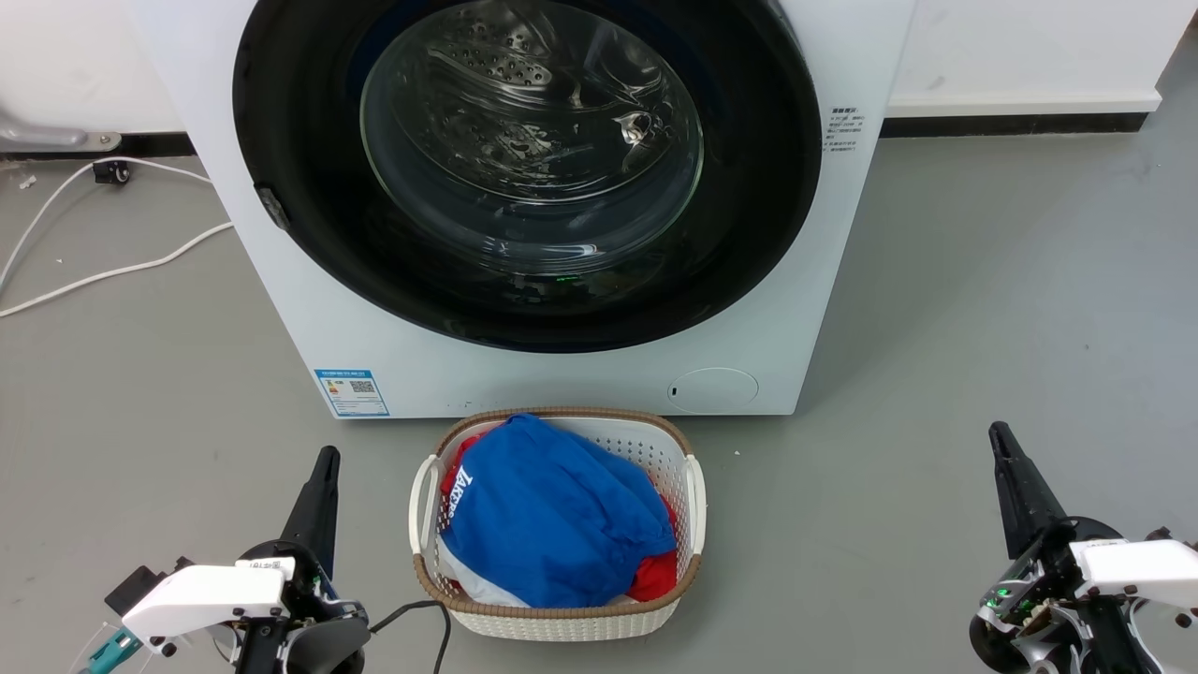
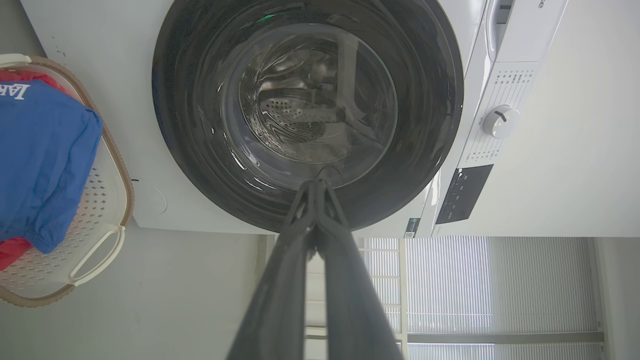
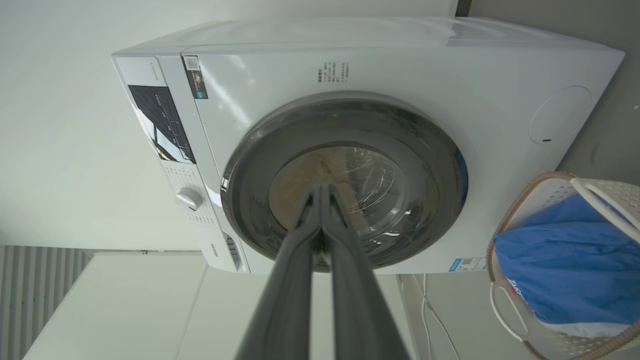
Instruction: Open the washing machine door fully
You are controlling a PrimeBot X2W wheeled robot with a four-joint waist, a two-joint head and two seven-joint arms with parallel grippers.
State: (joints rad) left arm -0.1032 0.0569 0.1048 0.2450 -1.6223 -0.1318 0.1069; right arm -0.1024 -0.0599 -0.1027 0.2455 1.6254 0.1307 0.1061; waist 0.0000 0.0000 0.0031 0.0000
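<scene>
- Washing machine door (image 1: 529, 159): shut, flush in the white machine front (image 1: 562, 384). Glossy black rim, glass bowl in centre. Task looks not yet begun.
- Small grey tab (image 1: 272, 208) on door's left rim edge, prob. the catch/handle; too small to be sure. Risk: tips hooked anywhere else skid off the glossy rim and door stays latched.
- If tab = handle side, hinge is prob. on door's right, so the swing goes that way. An arm parked there could block it short of fully open.
- Laundry basket (image 1: 697, 487) w/ blue garment (image 1: 552, 510) on the floor just in front of door, below it. Risk: a low reach clips it, or the base rolling in shoves it against the machine.
- Left gripper (image 1: 327, 459): below-left of door, well apart, jaws pressed together, empty.
- Right gripper (image 1: 1000, 432): below-right of door, well apart, jaws likewise closed on nothing. Closed tips can only hook/push, not pinch; a weak hook may slip mid-pull.
- White cables (image 1: 112, 271) on floor left of door: snag risk for wheels.
</scene>
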